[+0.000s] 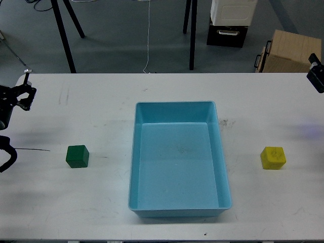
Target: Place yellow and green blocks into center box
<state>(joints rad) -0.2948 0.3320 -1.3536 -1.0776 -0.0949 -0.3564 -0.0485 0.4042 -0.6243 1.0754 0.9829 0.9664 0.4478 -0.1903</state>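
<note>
Waiting stage: both cubes sit on the white bench [101, 212] and the tray is empty, so no pick appears to have begun.
Left end effector [20, 91]: at the left edge of the view, lifted off the bench; too little of it shows to be sure, so whether its fingers are apart or together cannot be told.
Right end effector [316, 76]: only a dark corner shows at the right edge; its state cannot be told.
Green block [77, 156]: on the bench, inward of and nearer the robot than the left end effector, between it and the tray, apart from both.
Yellow block [273, 157]: on the bench, nearer the robot than the right end effector and inward of it, apart from the tray.
Center box [223, 152]: light-blue tray between the two end effectors, open side up.
Layout reason: one cube lies on each arm's side, likely so each arm takes its nearer one.
</note>
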